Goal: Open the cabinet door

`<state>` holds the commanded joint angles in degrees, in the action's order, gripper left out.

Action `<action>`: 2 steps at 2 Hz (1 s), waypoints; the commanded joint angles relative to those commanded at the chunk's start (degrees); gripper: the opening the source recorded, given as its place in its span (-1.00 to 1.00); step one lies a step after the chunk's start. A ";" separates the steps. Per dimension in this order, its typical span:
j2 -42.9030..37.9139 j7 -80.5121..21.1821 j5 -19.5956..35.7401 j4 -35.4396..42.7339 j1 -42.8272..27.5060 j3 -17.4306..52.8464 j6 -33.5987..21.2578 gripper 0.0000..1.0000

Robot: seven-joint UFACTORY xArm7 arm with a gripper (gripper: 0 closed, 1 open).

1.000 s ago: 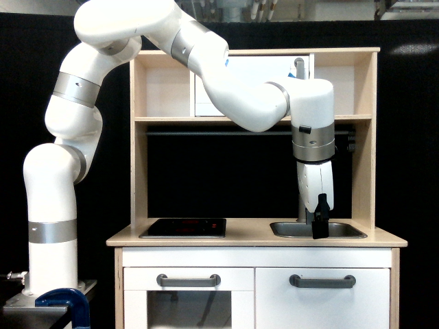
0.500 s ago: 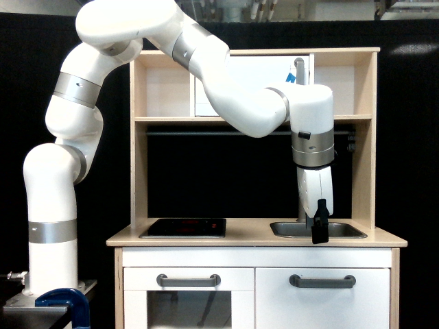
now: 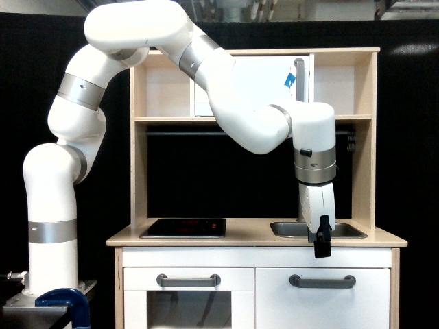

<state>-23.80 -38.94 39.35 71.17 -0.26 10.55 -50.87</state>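
White xArm's black gripper (image 3: 321, 245) hangs over the worktop's front edge by the sink (image 3: 343, 230) | jaw opening unclear | plain white cabinet door (image 3: 322, 305), grey bar handle (image 3: 322, 281), below, shut

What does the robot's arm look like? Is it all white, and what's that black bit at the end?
The arm is mostly glossy white, built from fat rounded tube sections. Silver-grey metal rings wrap its joints. A small blue mark sits on the upper cabinet door behind the arm. The gripper at the tip is black and narrow, below a slim white wrist piece. No loose cables show.
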 joint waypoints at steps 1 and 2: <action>-3.78 -0.25 1.67 -0.25 0.38 -3.80 5.08 1.00; -7.16 1.98 1.97 1.32 -0.40 -7.15 8.79 1.00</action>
<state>-30.96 -36.96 41.33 72.49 -0.66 3.40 -42.08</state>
